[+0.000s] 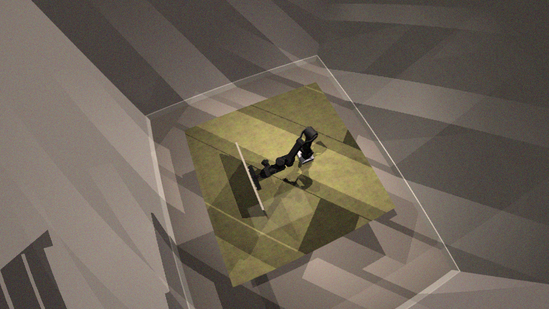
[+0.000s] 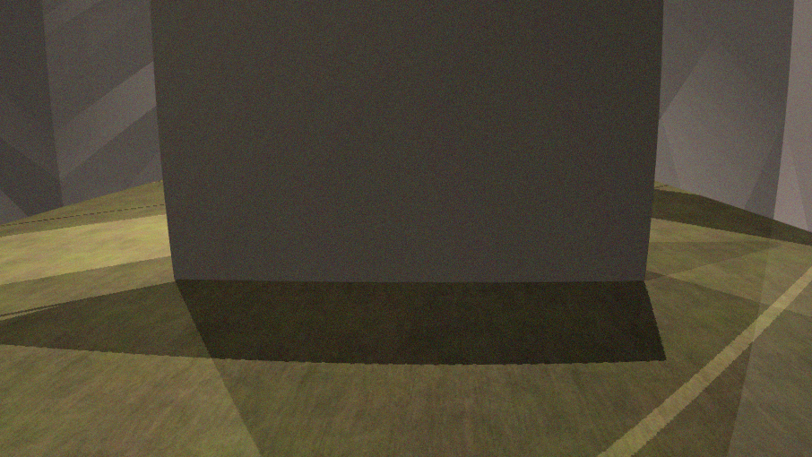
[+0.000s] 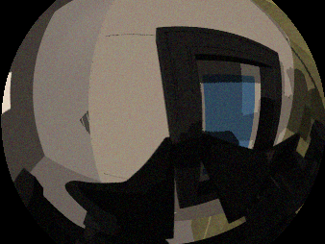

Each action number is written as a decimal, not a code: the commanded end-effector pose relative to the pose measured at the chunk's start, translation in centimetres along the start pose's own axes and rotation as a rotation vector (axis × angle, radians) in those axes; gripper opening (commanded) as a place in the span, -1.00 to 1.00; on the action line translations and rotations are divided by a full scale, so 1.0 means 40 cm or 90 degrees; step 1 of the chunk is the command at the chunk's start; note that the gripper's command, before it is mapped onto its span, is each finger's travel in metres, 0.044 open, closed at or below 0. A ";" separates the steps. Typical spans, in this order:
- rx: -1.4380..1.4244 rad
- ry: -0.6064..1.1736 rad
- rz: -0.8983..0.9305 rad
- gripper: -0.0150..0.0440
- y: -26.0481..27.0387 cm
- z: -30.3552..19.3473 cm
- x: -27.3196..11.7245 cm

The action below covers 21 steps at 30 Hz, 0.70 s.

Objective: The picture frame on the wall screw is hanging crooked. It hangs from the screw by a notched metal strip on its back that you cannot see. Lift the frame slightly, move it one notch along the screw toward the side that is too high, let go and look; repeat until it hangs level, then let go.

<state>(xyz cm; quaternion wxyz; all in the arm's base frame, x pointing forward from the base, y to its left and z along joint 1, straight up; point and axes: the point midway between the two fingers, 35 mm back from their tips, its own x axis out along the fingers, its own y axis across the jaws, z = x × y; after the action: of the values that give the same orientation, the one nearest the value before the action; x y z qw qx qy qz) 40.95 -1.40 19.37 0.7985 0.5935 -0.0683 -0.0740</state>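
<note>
The black picture frame (image 1: 251,177) (image 3: 176,91), with a blue picture (image 3: 226,103), is at the near face of the upright wall panel (image 1: 240,152) (image 3: 127,96). The top view shows it from above and nearly edge-on. My gripper (image 1: 256,177) (image 3: 187,150) is shut on the frame's side bar that shows left in the wrist view, one finger on each side of it. The lower part of the frame is partly hidden behind the fingers. The screw and the notched strip are hidden. The lens bends the wrist view, so I cannot tell how level the frame is.
The exterior view shows only the back of the wall panel (image 2: 409,142), which hides the arm and the frame. The panel stands on a yellow-green mottled surface (image 1: 276,115) (image 2: 397,409). The arm reaches across this surface from its base (image 1: 305,158). Hard shadows cross everything.
</note>
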 end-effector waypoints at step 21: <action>-0.002 0.000 0.000 -0.49 0.009 0.000 0.000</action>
<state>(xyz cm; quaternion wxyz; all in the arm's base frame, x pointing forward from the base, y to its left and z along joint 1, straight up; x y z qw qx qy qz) 40.94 -1.38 19.54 0.7987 0.5933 -0.0670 -0.0748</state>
